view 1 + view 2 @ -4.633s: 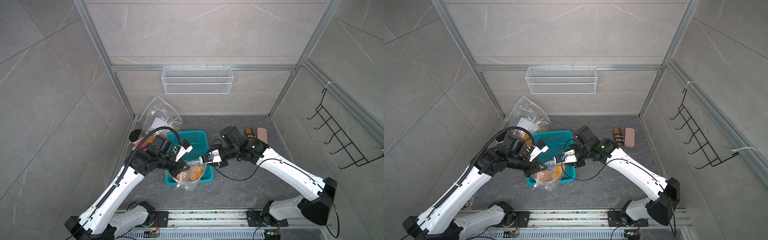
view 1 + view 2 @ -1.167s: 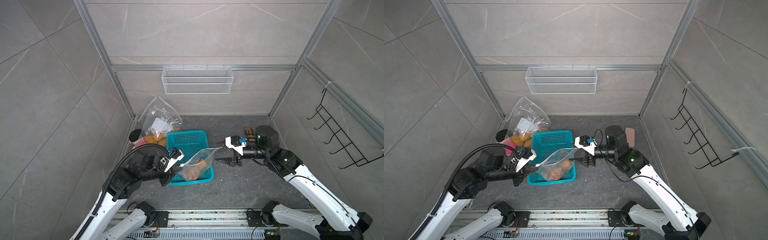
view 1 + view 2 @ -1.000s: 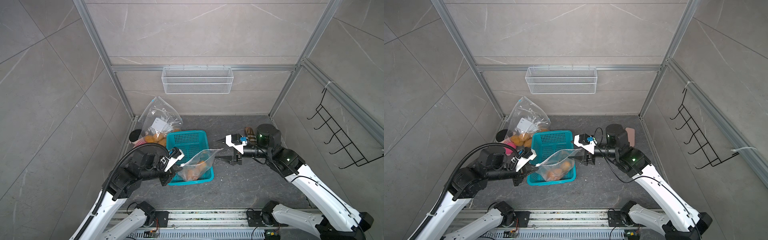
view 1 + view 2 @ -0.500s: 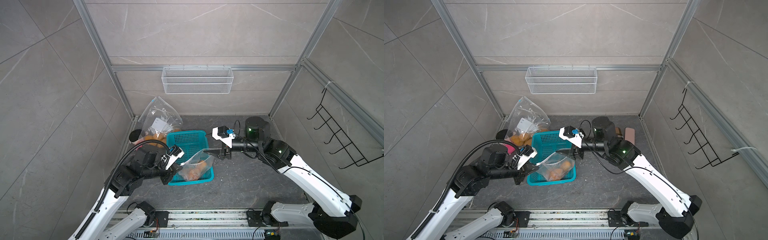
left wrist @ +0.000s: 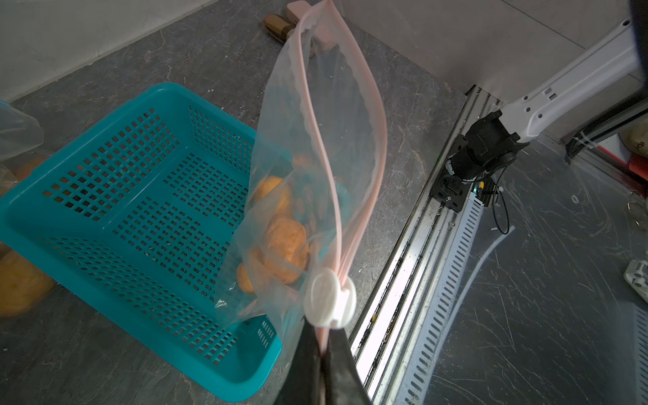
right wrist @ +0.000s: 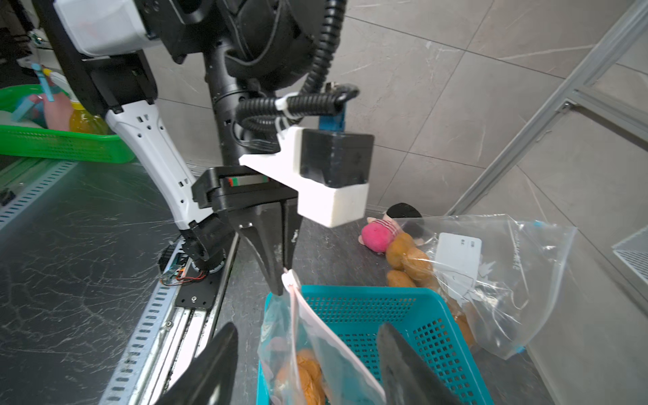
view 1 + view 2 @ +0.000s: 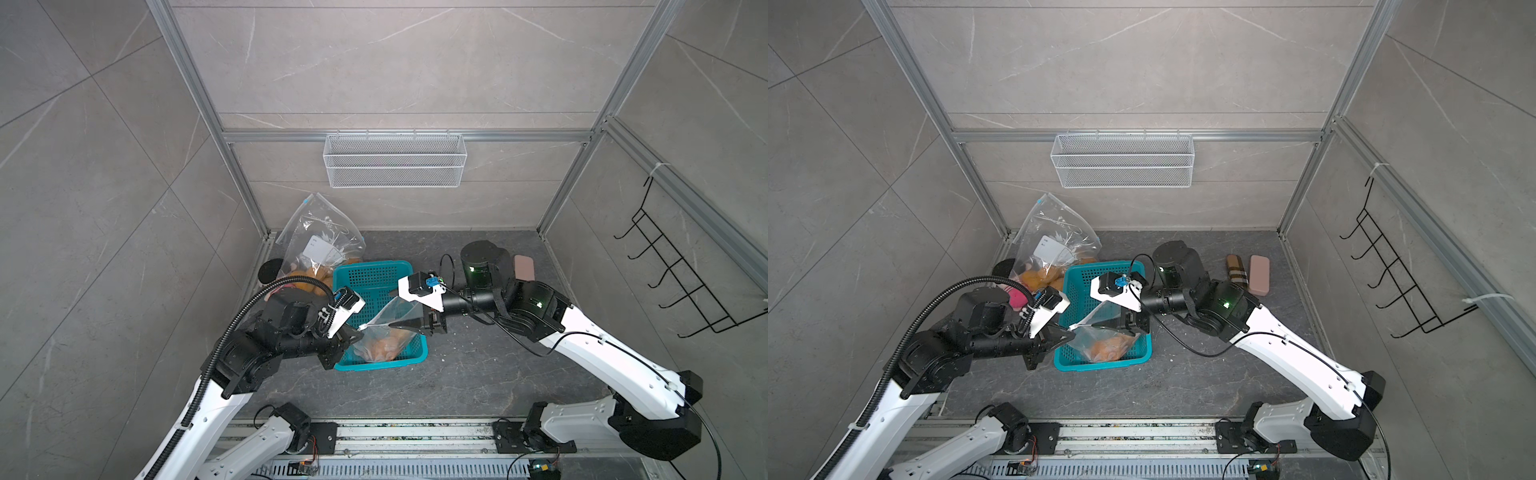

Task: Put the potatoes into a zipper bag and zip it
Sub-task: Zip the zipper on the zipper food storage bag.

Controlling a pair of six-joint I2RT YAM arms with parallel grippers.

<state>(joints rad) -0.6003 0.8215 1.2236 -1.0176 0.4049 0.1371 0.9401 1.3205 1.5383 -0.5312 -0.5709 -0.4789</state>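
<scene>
A clear zipper bag (image 7: 388, 320) with a pink zip strip hangs over the teal basket (image 7: 376, 366), with several orange-tan potatoes (image 7: 380, 348) in its bottom. My left gripper (image 5: 324, 336) is shut on the bag's corner, just behind the white slider (image 5: 328, 301). The bag's mouth (image 5: 343, 115) gapes open beyond the slider. My right gripper (image 6: 306, 328) is open and straddles the bag's top edge (image 6: 315, 336) without touching it, facing the left gripper (image 6: 280, 280). In both top views the two grippers (image 7: 1070, 328) (image 7: 1102, 313) meet over the basket.
A second clear bag (image 7: 320, 249) holding potatoes leans in the back left corner beside a pink plush doll (image 7: 1016, 298). No loose potato lies outside the basket. A brown item (image 7: 1235, 268) and a pink case (image 7: 1258, 280) lie at the back right. A wire shelf (image 7: 395, 160) hangs on the back wall.
My right gripper drew back off the bag's far end, then swung left along the bag and now straddles its top edge. The left gripper has kept its hold and barely moved.
</scene>
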